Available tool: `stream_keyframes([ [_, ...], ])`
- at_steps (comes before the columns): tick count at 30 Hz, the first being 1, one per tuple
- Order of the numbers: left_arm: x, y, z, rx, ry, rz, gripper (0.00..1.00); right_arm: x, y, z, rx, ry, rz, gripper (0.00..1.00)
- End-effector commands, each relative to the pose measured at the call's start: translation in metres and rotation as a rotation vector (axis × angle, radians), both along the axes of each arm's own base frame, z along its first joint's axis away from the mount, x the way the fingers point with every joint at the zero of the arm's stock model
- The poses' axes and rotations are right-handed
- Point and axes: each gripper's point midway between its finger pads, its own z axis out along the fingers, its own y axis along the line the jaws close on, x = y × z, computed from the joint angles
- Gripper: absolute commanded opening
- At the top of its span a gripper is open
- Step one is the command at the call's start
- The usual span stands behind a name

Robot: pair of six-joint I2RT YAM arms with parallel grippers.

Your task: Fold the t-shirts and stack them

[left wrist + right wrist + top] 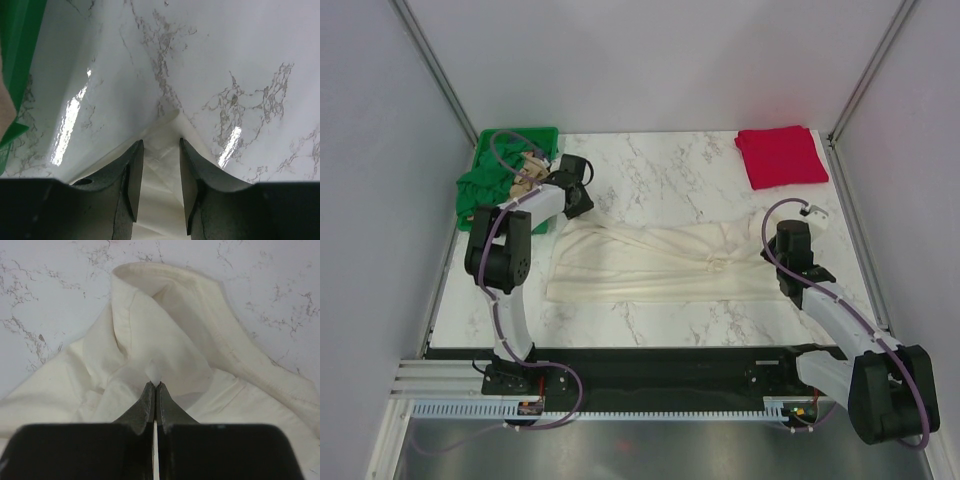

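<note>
A large cream-white t-shirt (650,265) lies spread and wrinkled across the middle of the marble table (660,170). My left gripper (578,205) sits at its back left corner. In the left wrist view the gripper (161,141) is open, with cream cloth (159,175) lying between the two fingers. My right gripper (782,260) is at the shirt's right end. The right wrist view shows it (155,384) shut on a thin pinch of the cream cloth (165,320), below a raised fold with a stitched hem. A folded red t-shirt (780,155) lies at the back right.
A green plastic crate (545,135) stands at the back left, close behind my left arm, with dark green cloth (478,190) and a bit of tan cloth (528,168) in it. Its edge (15,50) shows in the left wrist view. Grey walls enclose the table.
</note>
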Motion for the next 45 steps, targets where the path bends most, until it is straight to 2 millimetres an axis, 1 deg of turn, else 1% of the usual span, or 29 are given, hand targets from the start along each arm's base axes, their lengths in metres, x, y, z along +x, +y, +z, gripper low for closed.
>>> stream_keyframes([
  [1, 0.026, 0.003, 0.012, 0.019, -0.072, 0.01, 0.42, 0.007, 0.005, 0.005, 0.033, -0.044, 0.009, 0.0],
  [6, 0.033, 0.002, 0.011, 0.02, -0.078, 0.006, 0.39, 0.007, 0.006, 0.001, 0.033, -0.034, 0.016, 0.0],
  [9, 0.033, 0.002, 0.009, 0.024, -0.075, 0.007, 0.34, 0.007, 0.006, 0.0, 0.033, -0.031, 0.015, 0.0],
  [12, 0.034, 0.003, 0.013, 0.026, -0.084, 0.008, 0.19, 0.008, 0.005, -0.001, 0.032, -0.03, 0.012, 0.0],
  [13, 0.034, 0.002, 0.015, 0.025, -0.087, 0.006, 0.07, 0.008, 0.005, -0.002, 0.03, -0.028, 0.013, 0.0],
  [14, 0.035, 0.002, 0.019, 0.022, -0.095, 0.002, 0.02, 0.008, 0.006, -0.003, 0.031, -0.024, 0.013, 0.0],
  [16, 0.036, 0.001, 0.025, 0.017, -0.106, -0.002, 0.02, 0.008, 0.006, -0.004, 0.032, -0.021, 0.015, 0.0],
  [21, 0.033, 0.004, 0.053, 0.022, -0.155, -0.001, 0.02, 0.011, 0.007, -0.003, 0.033, -0.022, 0.016, 0.0],
  [22, 0.032, 0.005, 0.055, 0.026, -0.154, 0.0, 0.02, 0.011, 0.007, -0.003, 0.034, -0.024, 0.015, 0.0],
  [23, 0.031, 0.008, 0.056, 0.037, -0.153, 0.002, 0.05, 0.012, 0.008, -0.003, 0.037, -0.025, 0.017, 0.0],
  [24, 0.03, 0.009, 0.057, 0.042, -0.152, 0.003, 0.11, 0.011, 0.007, -0.003, 0.036, -0.022, 0.016, 0.0],
  [25, 0.028, 0.01, 0.055, 0.049, -0.145, 0.004, 0.21, 0.012, 0.008, -0.003, 0.038, -0.024, 0.018, 0.0],
  [26, 0.026, 0.012, 0.053, 0.055, -0.14, 0.01, 0.26, 0.011, 0.008, -0.005, 0.037, -0.019, 0.018, 0.0],
  [28, 0.019, 0.014, 0.043, 0.056, -0.116, 0.015, 0.3, 0.011, 0.007, -0.006, 0.036, -0.018, 0.015, 0.0],
  [33, 0.008, 0.012, 0.023, 0.039, -0.074, 0.021, 0.32, 0.011, 0.007, -0.005, 0.038, -0.021, 0.017, 0.0],
  [39, 0.004, 0.008, 0.01, 0.014, -0.054, 0.021, 0.32, 0.011, 0.007, -0.006, 0.035, -0.016, 0.018, 0.0],
  [45, 0.007, 0.007, 0.004, 0.008, -0.053, 0.019, 0.42, 0.012, 0.008, -0.008, 0.039, -0.013, 0.018, 0.0],
])
